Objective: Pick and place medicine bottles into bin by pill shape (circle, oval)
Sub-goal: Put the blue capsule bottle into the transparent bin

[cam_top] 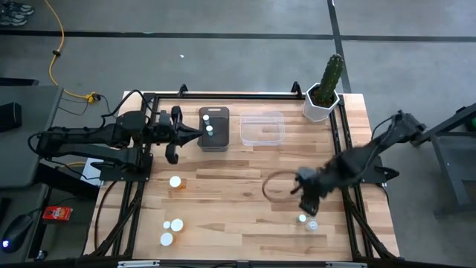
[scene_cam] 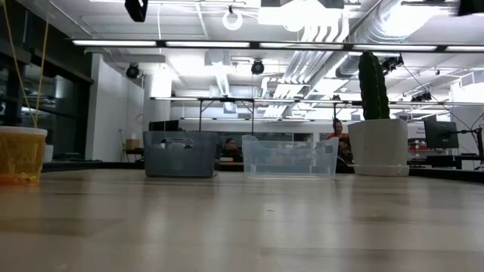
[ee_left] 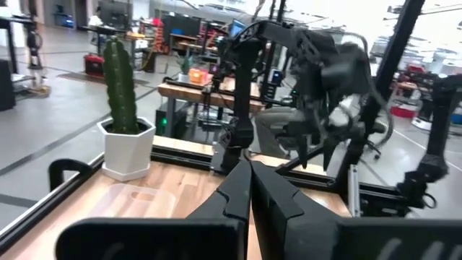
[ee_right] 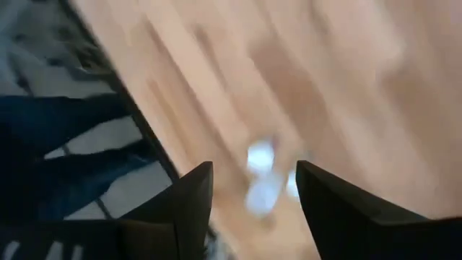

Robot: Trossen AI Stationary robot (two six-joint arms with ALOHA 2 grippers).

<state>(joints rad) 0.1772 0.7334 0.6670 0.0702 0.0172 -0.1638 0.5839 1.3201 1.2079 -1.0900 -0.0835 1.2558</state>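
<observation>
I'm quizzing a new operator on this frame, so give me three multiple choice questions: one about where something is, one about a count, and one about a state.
1. Where does the cactus pot stand?
A. at the table's far right corner
B. between the two bins
C. beside the left arm's base

2. How many white caps show inside the dark bin?
A. none
B. two
C. five

3. How are the right hand's fingers set?
A. shut on a bottle
B. shut, empty
C. apart, with nothing between them

Answers:
1 A, the high view puts the pot at the far right corner, beyond the clear bin.
2 B, two caps show there from above.
3 C, the right wrist view shows the fingers apart above three bottles on the table.
</observation>
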